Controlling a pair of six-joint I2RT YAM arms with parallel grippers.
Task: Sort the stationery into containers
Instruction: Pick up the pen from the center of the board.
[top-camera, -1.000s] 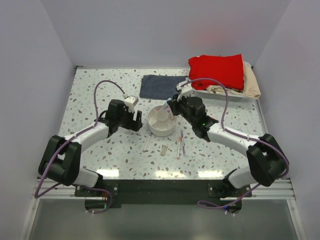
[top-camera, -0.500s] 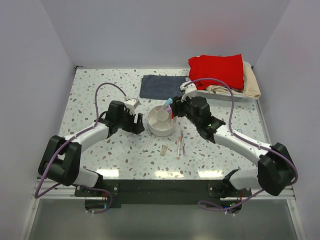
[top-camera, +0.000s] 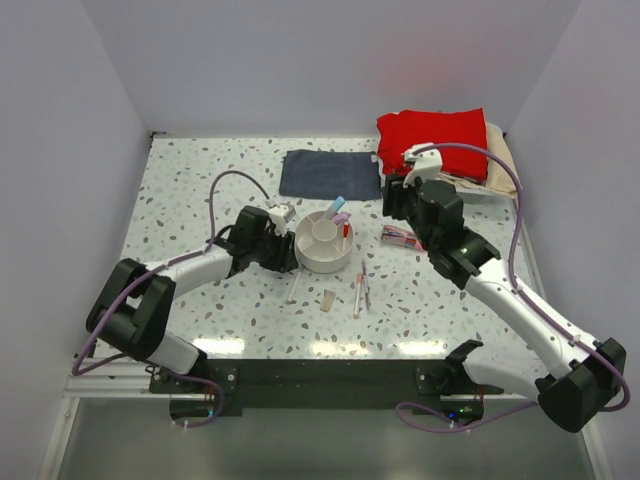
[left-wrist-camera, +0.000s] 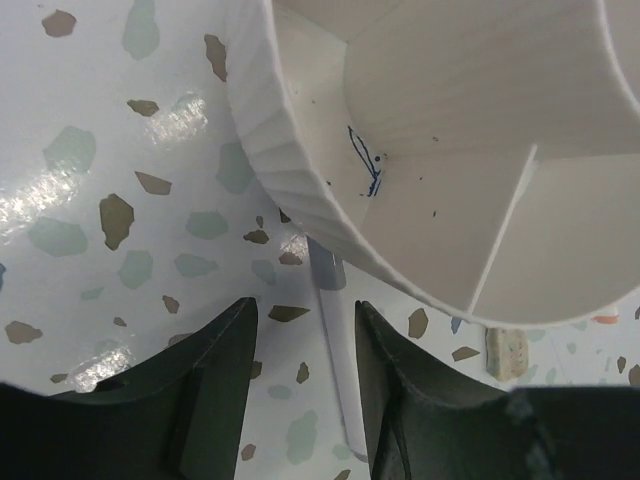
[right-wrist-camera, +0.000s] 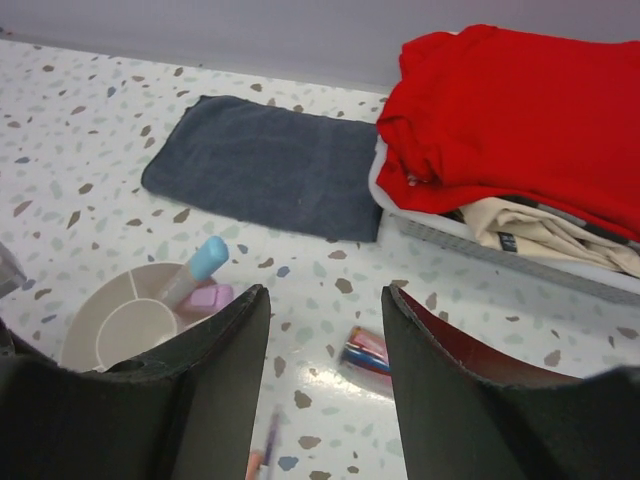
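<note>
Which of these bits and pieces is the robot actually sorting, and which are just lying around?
Part of the job: divided bowl; blue-capped marker and pink item standing in it; loose pens, beige eraser block and pen bundle on the table.

Just lying about: folded dark-blue cloth; basket holding red cloth and beige cloth.

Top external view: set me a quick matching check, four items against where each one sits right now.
Things:
1. blue-capped marker
2. beige block
3. red cloth
4. pink-tipped bundle

Places:
A. on the table, right of the bowl
B. on top of the basket, far right corner
C. standing in a bowl compartment
D. on the table, near side of the bowl

Pairs: 1-C, 2-D, 3-B, 4-A
</note>
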